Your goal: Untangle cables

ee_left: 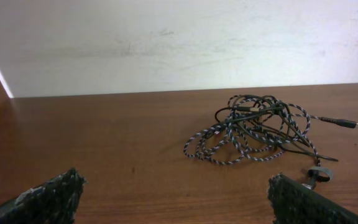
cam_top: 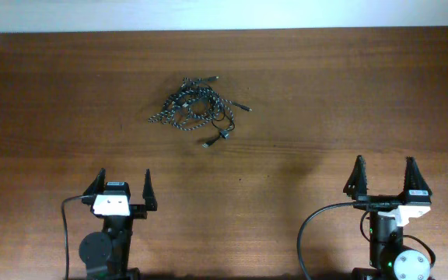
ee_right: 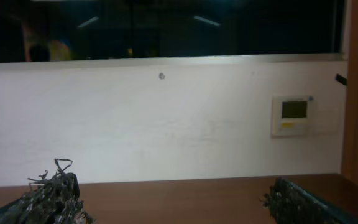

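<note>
The two cables lie in one tangled heap on the wooden table, left of centre toward the back. The braided black-and-white speckled cable (cam_top: pixel 183 107) loops through the plain black cable (cam_top: pixel 225 117); plug ends stick out to the right and front. The heap also shows in the left wrist view, with the speckled cable (ee_left: pixel 241 140) and the black cable (ee_left: pixel 291 146) ahead and to the right. My left gripper (cam_top: pixel 121 191) is open and empty, well in front of the heap. My right gripper (cam_top: pixel 384 178) is open and empty at the front right. The right wrist view shows a bit of cable at its lower left edge.
The wooden table (cam_top: pixel 325 101) runs back to a white wall (ee_left: pixel 166 43). In the right wrist view a wall panel with a small screen (ee_right: pixel 294 115) hangs on the wall, under a dark window. Thick black wires run along each arm base.
</note>
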Action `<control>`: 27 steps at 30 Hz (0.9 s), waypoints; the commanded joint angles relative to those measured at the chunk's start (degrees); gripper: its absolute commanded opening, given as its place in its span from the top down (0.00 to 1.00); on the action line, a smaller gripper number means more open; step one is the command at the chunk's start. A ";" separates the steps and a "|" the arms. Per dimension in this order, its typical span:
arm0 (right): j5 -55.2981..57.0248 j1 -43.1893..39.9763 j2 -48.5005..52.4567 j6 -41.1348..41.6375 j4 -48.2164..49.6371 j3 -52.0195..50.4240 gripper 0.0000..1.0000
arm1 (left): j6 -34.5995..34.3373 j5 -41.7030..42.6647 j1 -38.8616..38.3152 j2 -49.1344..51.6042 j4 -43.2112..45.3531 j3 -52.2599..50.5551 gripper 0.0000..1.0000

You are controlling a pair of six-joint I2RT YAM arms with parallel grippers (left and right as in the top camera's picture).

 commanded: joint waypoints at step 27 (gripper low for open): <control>-66.58 0.31 71.56 55.36 -2.93 30.23 0.01 | -0.44 6.27 0.37 -0.02 0.13 -0.11 0.01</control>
